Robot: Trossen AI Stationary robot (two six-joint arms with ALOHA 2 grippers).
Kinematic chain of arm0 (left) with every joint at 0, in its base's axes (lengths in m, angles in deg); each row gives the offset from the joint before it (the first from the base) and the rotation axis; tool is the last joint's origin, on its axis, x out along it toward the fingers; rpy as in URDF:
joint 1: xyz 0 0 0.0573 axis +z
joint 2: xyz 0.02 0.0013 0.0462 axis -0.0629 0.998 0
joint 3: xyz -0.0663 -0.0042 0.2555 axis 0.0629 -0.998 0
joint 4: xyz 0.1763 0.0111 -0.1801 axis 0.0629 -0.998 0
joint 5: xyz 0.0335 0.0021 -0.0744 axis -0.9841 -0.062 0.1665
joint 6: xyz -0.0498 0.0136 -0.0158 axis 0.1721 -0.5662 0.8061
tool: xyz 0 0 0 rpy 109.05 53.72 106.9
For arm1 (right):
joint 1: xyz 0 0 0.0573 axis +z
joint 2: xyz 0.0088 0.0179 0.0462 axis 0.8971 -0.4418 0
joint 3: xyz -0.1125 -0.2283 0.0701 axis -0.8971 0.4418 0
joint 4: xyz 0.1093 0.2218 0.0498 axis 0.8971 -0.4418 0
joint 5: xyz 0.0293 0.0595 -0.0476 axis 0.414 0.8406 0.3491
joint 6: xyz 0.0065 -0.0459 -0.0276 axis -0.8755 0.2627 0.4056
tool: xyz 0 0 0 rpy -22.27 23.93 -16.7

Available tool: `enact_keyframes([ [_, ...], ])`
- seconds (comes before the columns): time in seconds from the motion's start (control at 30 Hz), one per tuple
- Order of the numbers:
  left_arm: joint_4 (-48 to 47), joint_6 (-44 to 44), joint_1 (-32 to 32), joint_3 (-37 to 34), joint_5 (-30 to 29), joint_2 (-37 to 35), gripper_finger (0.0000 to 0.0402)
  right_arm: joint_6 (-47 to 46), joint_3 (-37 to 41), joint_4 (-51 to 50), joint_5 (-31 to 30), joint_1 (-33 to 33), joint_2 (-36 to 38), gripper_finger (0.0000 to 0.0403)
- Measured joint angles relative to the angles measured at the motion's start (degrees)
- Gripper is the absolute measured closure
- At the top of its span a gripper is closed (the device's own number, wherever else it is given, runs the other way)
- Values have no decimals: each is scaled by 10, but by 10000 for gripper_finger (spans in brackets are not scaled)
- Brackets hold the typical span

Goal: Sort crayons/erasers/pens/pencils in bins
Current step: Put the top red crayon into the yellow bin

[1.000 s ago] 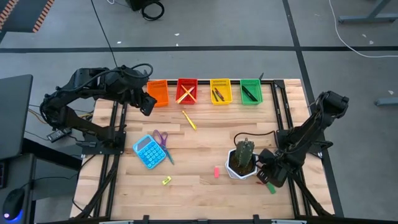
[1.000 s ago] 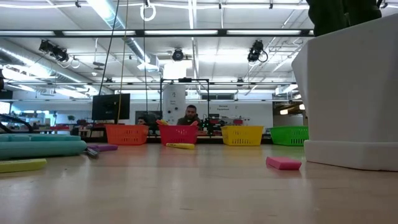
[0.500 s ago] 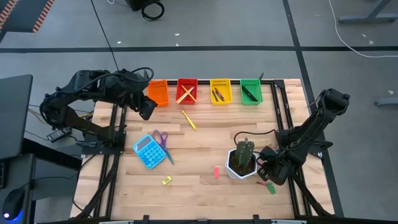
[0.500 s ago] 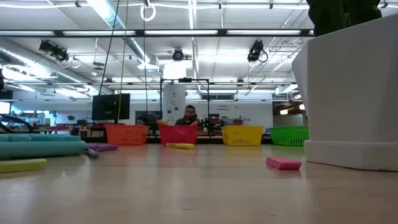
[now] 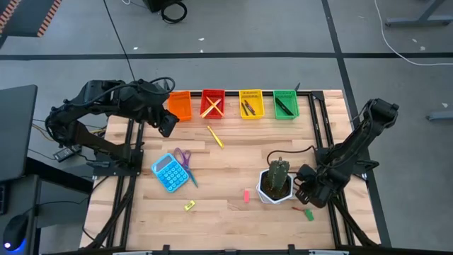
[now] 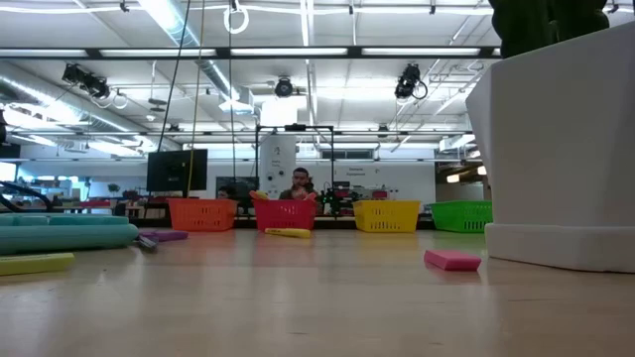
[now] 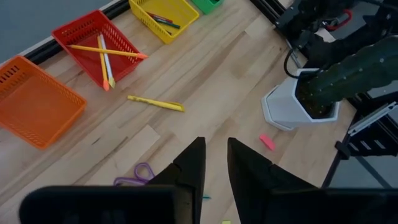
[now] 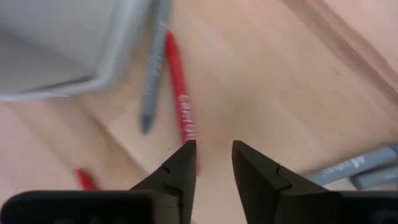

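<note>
Crayons: a red crayon (image 8: 180, 102) lies on the table (image 5: 233, 152) beside the white pot (image 5: 267, 195), at four o'clock; the right gripper (image 8: 211, 163) hovers over it, fingers parted, empty. Left gripper (image 7: 213, 163), narrowly parted, hangs near the orange bin (image 5: 180, 105).

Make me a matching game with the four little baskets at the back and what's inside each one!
Things:
1. orange bin
2. red bin
3. yellow bin
4. green bin

What it holds:
A. three crossed pencils
B. nothing
C. a few short coloured sticks
D. dark sticks

Pairs: 1-B, 2-A, 3-C, 4-D
</note>
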Motion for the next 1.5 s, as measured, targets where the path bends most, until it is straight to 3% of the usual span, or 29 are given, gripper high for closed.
enact_keyframes([
  [0.27,0,12,0,0,0,0,331,-5,41,104,-15,0,-3,246],
  [1.1,0,17,0,0,0,0,331,23,72,118,-24,1,1,256],
  [1.33,0,21,0,0,0,0,329,45,61,104,-4,-10,-2,256],
  [1.5,0,21,0,0,0,0,324,-20,55,92,17,-43,-3,256],
])
